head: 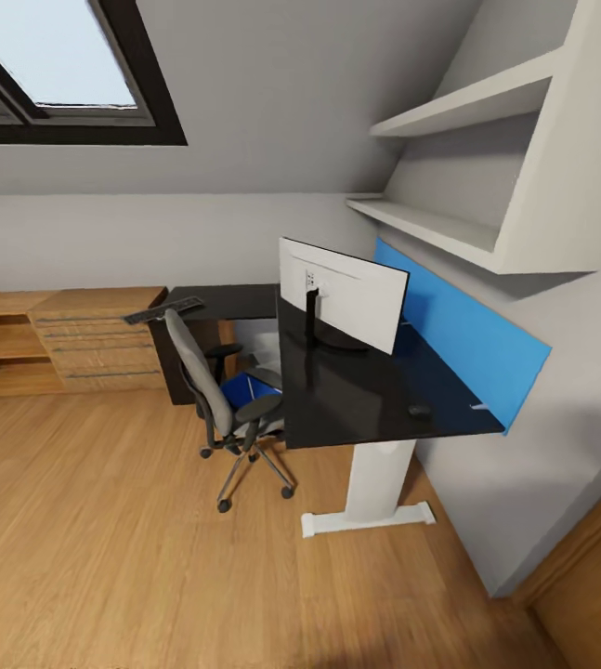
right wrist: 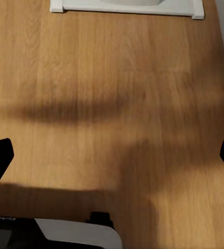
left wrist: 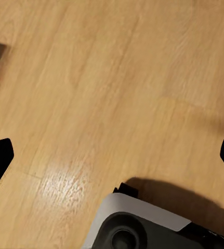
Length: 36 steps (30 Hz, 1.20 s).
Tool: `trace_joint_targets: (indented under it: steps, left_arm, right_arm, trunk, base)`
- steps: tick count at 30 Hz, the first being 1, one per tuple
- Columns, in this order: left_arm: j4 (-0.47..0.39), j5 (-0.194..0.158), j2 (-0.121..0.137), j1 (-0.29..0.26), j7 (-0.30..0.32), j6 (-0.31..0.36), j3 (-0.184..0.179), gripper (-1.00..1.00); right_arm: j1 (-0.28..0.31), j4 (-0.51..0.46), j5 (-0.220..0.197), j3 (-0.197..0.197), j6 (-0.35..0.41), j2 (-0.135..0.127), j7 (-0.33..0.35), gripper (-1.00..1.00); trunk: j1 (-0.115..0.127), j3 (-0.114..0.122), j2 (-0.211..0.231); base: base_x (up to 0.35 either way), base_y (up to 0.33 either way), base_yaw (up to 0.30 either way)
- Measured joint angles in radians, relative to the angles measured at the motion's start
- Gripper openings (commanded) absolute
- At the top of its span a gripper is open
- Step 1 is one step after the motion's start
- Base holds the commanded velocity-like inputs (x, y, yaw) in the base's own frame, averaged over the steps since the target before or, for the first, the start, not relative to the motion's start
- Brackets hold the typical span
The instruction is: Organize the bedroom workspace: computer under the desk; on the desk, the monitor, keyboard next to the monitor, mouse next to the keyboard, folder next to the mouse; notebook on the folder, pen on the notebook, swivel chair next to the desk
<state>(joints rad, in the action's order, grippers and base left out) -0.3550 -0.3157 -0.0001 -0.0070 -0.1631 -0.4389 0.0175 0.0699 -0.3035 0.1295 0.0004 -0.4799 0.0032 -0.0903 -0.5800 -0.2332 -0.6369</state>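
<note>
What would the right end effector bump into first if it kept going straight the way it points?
Probably the wooden floor: the right end effector is open and aimed down at bare boards. The desk's white foot lies farther along, at the picture's edge, likely off that line.

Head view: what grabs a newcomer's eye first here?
The wide flat monitor with its white back stands on the glossy black L-shaped desk, in front of a bright blue wall panel. The grey padded swivel chair sits at the desk's inner corner with the bright-blue folder on its seat. The slim dark keyboard lies off on the light wooden drawer chest.
</note>
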Motion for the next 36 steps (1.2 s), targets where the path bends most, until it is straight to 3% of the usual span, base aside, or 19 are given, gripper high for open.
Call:
trace_joint_targets:
  steps: [12, 21, 36]
  left_arm:
    - [0.114, -0.004, 0.002, 0.0, -0.001, -0.007, -0.002, 1.0]
    - [0.125, -0.002, -0.002, 0.0, 0.004, -0.011, -0.002, 1.0]
    - [0.14, -0.002, -0.004, 0.0, 0.004, -0.016, -0.001, 1.0]
  right_arm:
    - [0.0, 0.063, -0.001, -0.003, -0.02, -0.003, -0.003, 1.0]
    - [0.0, 0.099, -0.005, -0.006, -0.107, -0.004, -0.048, 1.0]
    - [0.0, 0.108, -0.005, -0.006, -0.115, -0.003, -0.055, 1.0]
  trunk:
    - [0.0, 0.0, 0.0]
    - [0.0, 0.0, 0.0]
    - [0.0, 0.001, 0.0]
  base:
    - [0.288, -0.01, 0.18]
    - [0.104, -0.036, 0.282]
    - [0.098, 0.089, 0.218]
